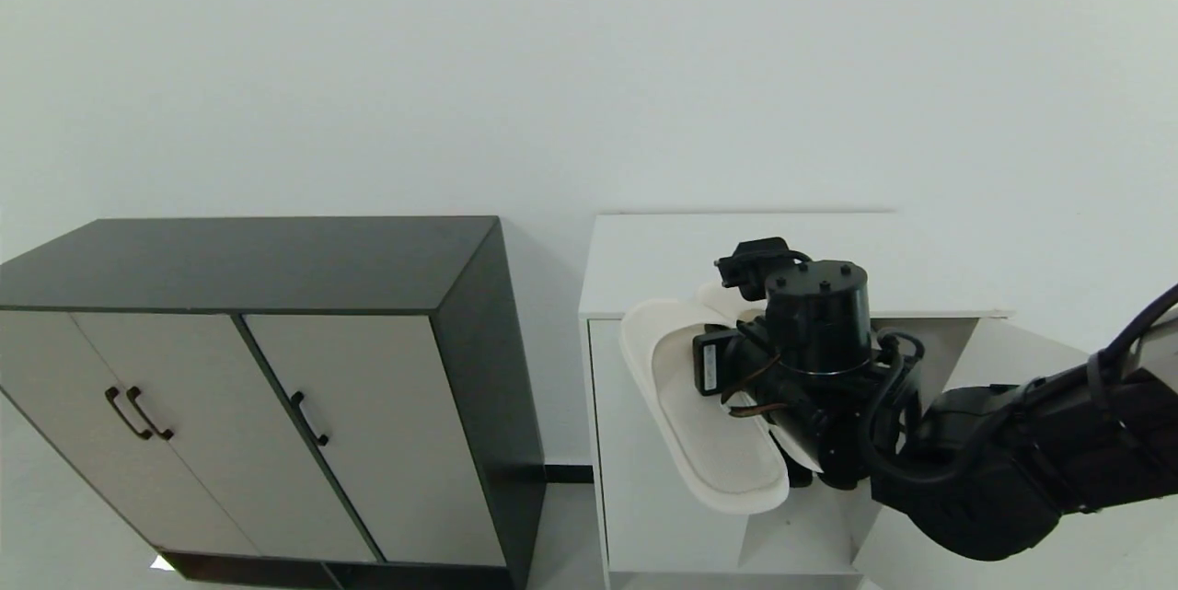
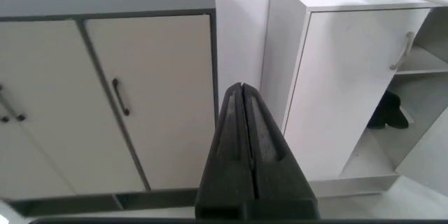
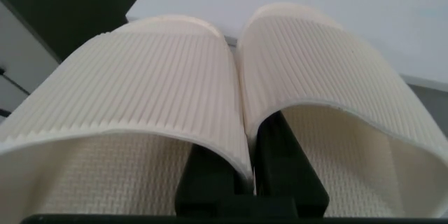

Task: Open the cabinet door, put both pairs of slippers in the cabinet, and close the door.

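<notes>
My right gripper (image 1: 736, 392) is shut on a pair of cream ribbed slippers (image 1: 718, 452), held side by side in front of the white cabinet (image 1: 663, 259). In the right wrist view its dark fingers (image 3: 231, 182) pinch the two inner edges where the slippers (image 3: 147, 77) meet. The white cabinet's door (image 2: 350, 91) has a pale handle (image 2: 402, 49). Beside the door the inside (image 2: 413, 126) shows, with a dark pair of slippers (image 2: 390, 110) on a lower shelf. My left gripper (image 2: 243, 133) is shut and holds nothing, low and in front of both cabinets.
A grey cabinet with a black top (image 1: 248, 259) stands left of the white one, its doors (image 1: 359, 424) closed and fitted with dark handles (image 1: 308, 417). A narrow gap separates the two cabinets. A plain white wall is behind.
</notes>
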You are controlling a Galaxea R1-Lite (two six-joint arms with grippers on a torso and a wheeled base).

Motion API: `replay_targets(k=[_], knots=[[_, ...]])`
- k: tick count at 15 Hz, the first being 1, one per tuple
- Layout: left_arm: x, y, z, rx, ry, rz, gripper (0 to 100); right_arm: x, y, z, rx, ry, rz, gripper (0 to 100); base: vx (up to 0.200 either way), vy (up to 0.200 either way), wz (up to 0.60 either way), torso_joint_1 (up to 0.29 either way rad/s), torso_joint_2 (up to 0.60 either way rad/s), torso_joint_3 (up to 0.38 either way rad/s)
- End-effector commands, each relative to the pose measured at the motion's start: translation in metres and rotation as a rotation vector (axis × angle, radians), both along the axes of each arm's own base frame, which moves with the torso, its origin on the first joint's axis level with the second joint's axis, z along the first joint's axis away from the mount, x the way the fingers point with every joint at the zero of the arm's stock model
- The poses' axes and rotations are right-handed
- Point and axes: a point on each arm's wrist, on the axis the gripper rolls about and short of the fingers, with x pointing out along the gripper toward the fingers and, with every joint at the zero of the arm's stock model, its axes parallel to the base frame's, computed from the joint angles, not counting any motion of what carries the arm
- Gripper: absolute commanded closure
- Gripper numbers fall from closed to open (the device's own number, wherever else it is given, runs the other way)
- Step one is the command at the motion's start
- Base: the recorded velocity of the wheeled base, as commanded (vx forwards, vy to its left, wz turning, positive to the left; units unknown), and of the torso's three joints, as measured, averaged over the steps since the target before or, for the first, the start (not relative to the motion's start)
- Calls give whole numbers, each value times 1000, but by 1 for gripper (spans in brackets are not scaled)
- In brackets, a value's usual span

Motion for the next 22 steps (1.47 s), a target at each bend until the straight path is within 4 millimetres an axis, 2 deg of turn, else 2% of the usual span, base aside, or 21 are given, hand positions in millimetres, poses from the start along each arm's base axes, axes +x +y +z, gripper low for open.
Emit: replay_targets(k=[1,13,22], knots=[[0,0,0,0,0,-1,100,0,1,-1,-3,2,3,100,0,0,0,0,0,0],[0,0,0,0,0,1,100,-1,2,-3,-5,4,6,100,0,0,0,0,0,0],[0,0,0,-2,0,1,100,-8,-1,-3,-12,11,13,100,0,-200,0,3,4,3]])
